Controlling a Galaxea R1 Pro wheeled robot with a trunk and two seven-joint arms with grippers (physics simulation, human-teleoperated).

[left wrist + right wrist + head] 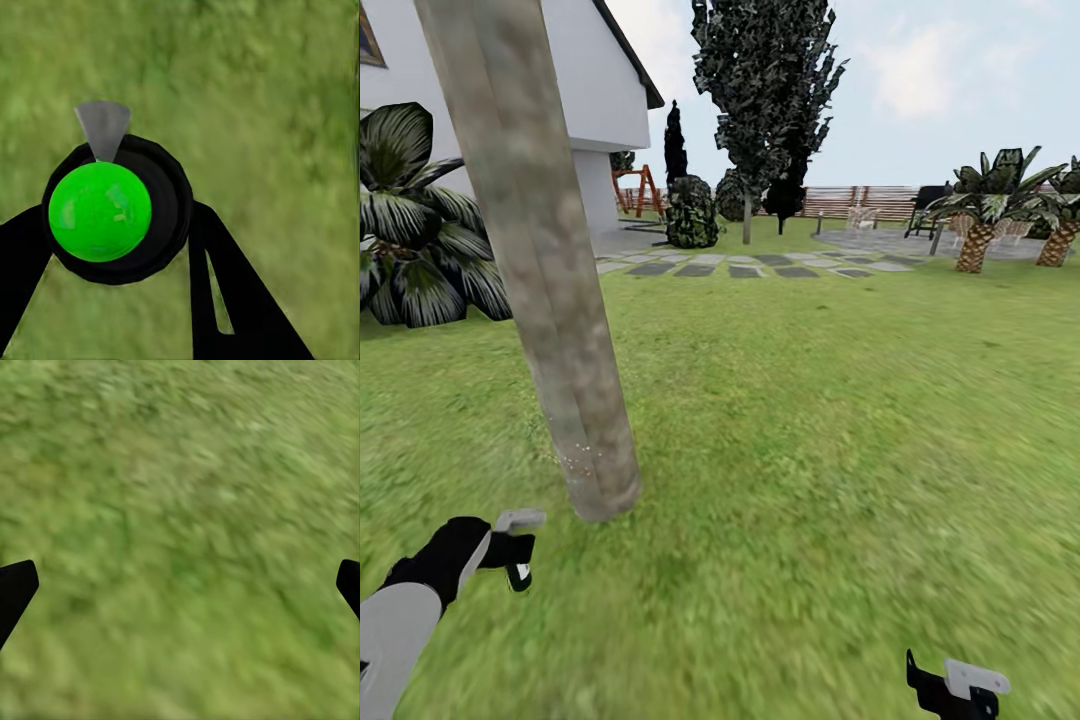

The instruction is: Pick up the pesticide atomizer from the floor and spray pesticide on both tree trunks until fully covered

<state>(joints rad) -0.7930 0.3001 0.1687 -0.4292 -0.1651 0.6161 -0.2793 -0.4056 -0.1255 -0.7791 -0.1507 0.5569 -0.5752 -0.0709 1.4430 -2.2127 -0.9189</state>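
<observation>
White house wall [610, 100], slatted fence [860, 200], pale cloudy sky [940, 80].

The left arm [400, 620] has a pale grey shell ending in a black wrist. Its hand [515, 550] is black with a light grey plate. The right hand [955, 688] is likewise black, grey-capped, with flat black fingers [16, 589].

Striped-leaf plant [415, 220] by wall; two palms [1000, 215] far right w/ dark grill [928, 198] — orange swing frame [638, 187] behind.

Mottled grey-brown tree trunk [540, 270] — green grass [810, 420], bright green atomizer top [100, 211]
</observation>
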